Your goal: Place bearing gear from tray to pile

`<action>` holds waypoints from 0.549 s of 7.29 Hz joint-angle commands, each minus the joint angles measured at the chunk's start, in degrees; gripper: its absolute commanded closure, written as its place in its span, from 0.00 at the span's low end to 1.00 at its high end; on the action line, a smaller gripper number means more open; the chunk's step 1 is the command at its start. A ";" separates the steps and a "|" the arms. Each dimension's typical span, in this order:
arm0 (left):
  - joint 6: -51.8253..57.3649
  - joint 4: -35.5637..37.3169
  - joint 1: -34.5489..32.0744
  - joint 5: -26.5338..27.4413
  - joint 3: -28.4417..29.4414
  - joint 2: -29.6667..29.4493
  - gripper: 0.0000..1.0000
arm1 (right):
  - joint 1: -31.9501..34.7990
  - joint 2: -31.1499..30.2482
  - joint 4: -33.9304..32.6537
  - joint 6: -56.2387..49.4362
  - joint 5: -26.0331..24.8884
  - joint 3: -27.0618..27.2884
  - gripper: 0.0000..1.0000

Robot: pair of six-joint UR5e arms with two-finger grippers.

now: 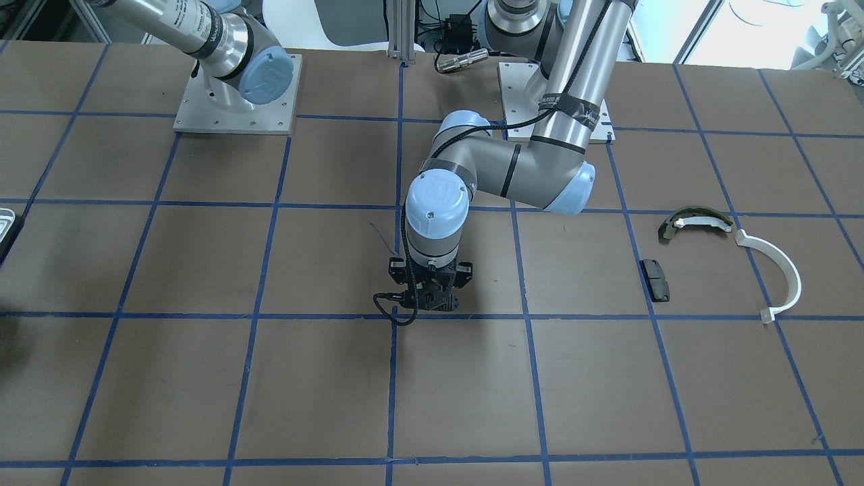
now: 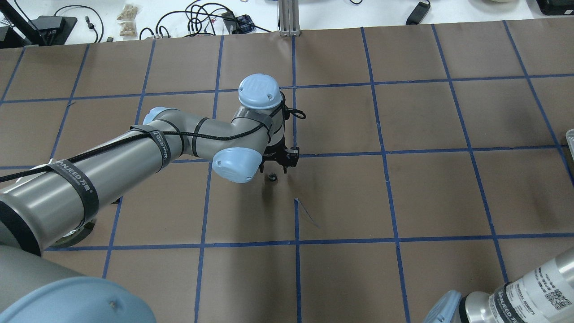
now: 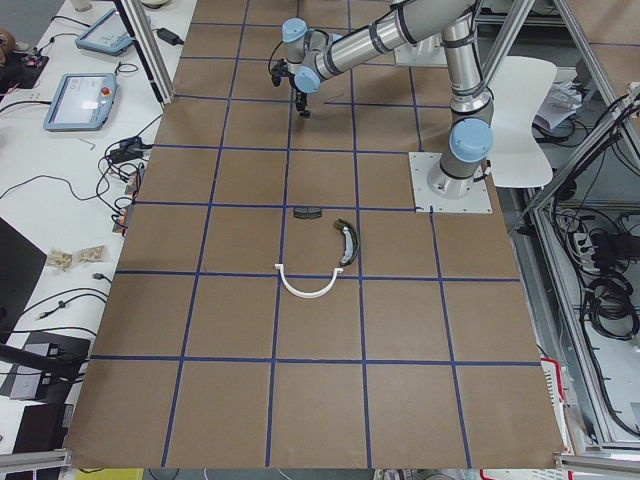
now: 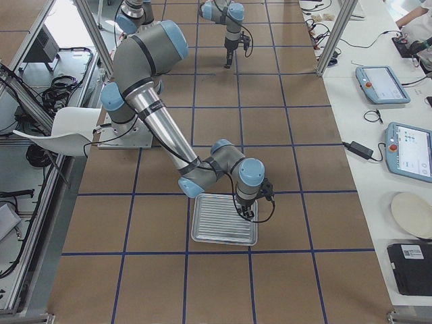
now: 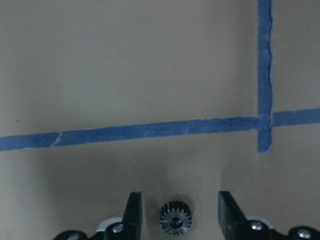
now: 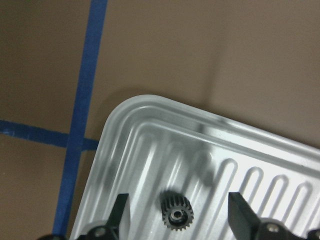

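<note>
Left claw [image 5: 180,199] open astride a gear [image 5: 176,218] on the tabletop [image 5: 150,75], right claw [image 6: 178,201] open over another gear [image 6: 176,214] in the tray [image 6: 150,116]

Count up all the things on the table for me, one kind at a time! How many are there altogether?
Black gears: 2
Tray: 1
White half-ring: 1
Green curved shoe: 1
Black pad: 1
Total: 6
</note>
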 commanded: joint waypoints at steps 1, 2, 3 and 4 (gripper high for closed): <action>0.02 -0.30 0.00 0.17 -0.11 -0.20 0.39 | 0.00 0.09 -0.08 -0.40 -0.26 0.04 0.51; 0.02 -0.30 0.00 0.17 -0.20 -0.20 0.42 | 0.00 0.61 0.18 -0.32 -0.26 0.04 0.54; 0.02 -0.13 0.00 0.17 -1.07 -0.12 0.55 | 0.00 0.96 0.27 -0.31 -0.35 -0.22 0.59; 0.02 -0.04 0.00 0.17 -1.78 -0.11 0.71 | 0.00 1.40 0.27 -0.31 -0.35 -0.05 0.64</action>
